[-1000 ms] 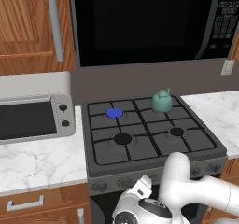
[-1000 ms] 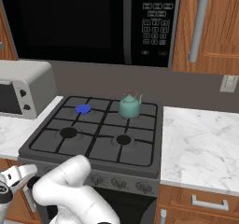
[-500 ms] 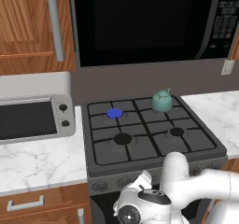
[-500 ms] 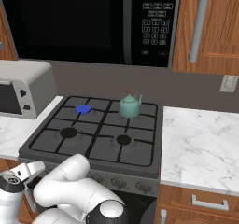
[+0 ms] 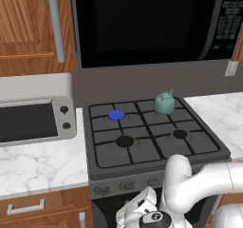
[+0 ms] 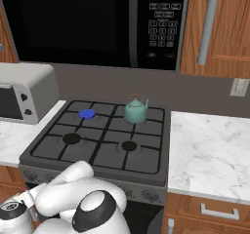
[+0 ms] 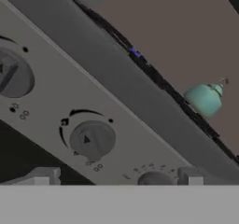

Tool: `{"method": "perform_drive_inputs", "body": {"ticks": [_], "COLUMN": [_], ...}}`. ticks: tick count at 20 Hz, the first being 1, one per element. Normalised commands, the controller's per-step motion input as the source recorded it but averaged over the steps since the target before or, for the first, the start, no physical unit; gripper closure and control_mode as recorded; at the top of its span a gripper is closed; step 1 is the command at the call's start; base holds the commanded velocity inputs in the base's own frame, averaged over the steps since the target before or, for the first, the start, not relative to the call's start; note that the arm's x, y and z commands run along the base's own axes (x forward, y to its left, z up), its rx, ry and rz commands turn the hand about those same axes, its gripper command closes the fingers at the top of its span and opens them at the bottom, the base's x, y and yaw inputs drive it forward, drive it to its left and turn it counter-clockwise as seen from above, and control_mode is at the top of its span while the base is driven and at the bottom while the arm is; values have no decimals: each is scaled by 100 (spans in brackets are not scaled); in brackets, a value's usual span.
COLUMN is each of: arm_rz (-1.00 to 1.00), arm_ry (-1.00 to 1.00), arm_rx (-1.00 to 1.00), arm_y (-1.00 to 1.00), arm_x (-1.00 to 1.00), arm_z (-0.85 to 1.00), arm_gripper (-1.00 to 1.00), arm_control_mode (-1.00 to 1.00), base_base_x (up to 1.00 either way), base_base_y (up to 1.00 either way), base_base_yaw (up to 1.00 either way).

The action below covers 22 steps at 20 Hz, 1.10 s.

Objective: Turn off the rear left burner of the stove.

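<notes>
While the hand sinks lower before the stove [image 5: 156, 141] | rear left burner [image 5: 116, 115] stays blue; fingers [image 7: 42, 176] seemingly spread wide.

White marble counter [image 5: 38, 163] – silver toaster oven [image 5: 33, 120] on it, stove [image 5: 152, 141] carrying teal kettle [image 5: 164, 102]

Flat, even rendered light is falling over both base views, casting hardly any shadows on the white marble surface [image 5: 42, 163]. The hand view is looking soft and slightly blurred, with the teal kettle [image 7: 203, 99] showing fuzzy edges.
</notes>
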Motion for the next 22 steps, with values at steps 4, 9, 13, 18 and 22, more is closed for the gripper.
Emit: {"method": "perform_drive_inputs", "body": {"ticks": [4,9,13,18,22], "arm_rz": [0,0,0,0,0], "arm_ry": [-31,-32,-23,-10,-1], "arm_rx": [0,0,0,0,0], "arm_y": [-15,-12,-6,0,0], "arm_x": [4,8,19,26,14], "arm_z": [-6,-1,0,0,0], "arm_gripper": [-100,-100,-100,-100,-100], "arm_control_mode": [-100,-100,-100,-100,-100], "base_base_x": [0,0,0,0,0], "base_base_y": [0,0,0,0,0], "base_base_yaw": [0,0,0,0,0]}}
